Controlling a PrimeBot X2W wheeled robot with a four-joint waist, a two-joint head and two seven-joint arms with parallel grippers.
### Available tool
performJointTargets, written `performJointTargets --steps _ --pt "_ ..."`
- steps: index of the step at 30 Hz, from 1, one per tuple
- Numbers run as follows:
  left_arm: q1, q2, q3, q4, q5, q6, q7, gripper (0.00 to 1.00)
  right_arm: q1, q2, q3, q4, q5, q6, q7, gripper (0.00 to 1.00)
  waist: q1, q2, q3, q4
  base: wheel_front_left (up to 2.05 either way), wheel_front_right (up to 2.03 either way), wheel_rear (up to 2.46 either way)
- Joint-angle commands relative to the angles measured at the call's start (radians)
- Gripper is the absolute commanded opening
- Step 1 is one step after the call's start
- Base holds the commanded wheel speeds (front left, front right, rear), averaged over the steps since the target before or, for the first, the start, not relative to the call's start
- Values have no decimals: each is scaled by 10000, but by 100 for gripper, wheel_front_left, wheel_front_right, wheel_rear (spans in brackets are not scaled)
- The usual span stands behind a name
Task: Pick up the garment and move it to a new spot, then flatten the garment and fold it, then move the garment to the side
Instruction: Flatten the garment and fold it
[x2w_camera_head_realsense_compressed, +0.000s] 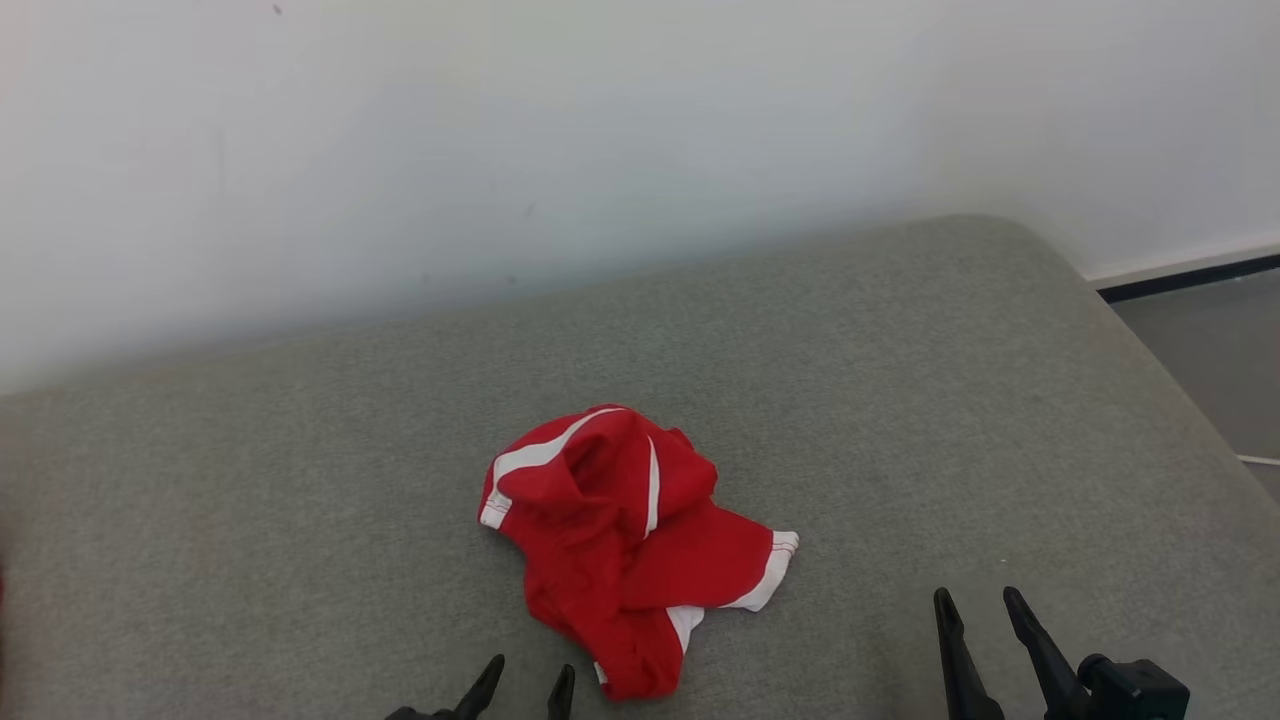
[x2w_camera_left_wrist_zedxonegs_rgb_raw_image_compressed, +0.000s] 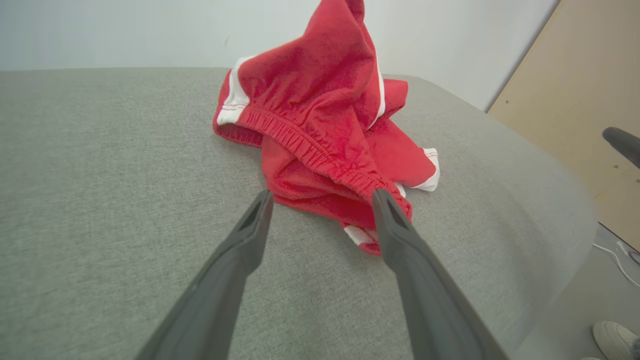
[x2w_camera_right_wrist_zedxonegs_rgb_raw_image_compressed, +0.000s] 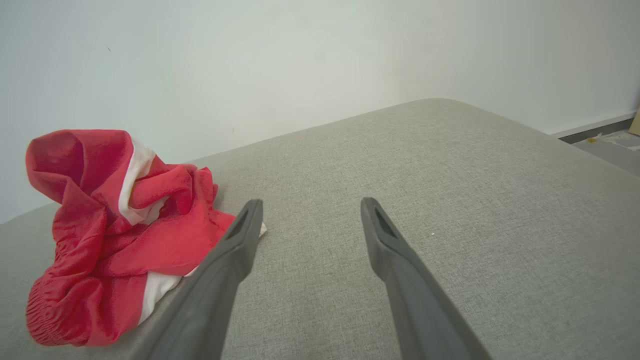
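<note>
A crumpled red cloth garment with white stripes and white hems lies in a heap near the middle of a wide grey fabric cushion, which stands against a plain white wall. The left gripper has its 2 dark fingers spread wide and holds nothing. In the left wrist view 1 fingertip is at the elastic waistband; I cannot tell if it touches. The right gripper is also wide and empty, over bare cushion, apart from the garment.
</note>
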Motion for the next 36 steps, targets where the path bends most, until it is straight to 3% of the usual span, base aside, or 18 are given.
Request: performJointTargets --steps 1,12,19,20,21,29,36 --pt "-126 39 -129 101 -110 11 38 100 -79 -46 20 -6 60 -22 -5 100 0 0 206 -500 0 0 0" --pt "-604 165 -1163 987 -1148 10 273 100 -159 -40 134 -11 108 -22 -30 100 0 0 497 -1255 0 0 0" --pt "-1156 103 -1255 1713 -1399 28 227 100 -215 -53 219 22 163 -22 -79 100 0 0 589 -1408 0 0 0" --pt "-1254 88 -1314 1784 -1430 26 220 42 -228 -51 225 27 173 -22 -81 100 0 0 604 -1423 0 0 0" --pt "-1368 82 -1367 1825 -1446 23 168 0 -239 -48 231 31 180 -22 -86 100 0 0 615 -1434 0 0 0" --pt "-2180 49 -1527 1409 -1936 14 -169 0 -222 -12 143 69 175 -22 -98 100 0 0 641 -1381 0 0 0" --pt "-4271 142 -2005 136 -2389 11 57 0 -326 60 251 135 173 -22 -114 100 0 0 582 -1286 0 0 0"
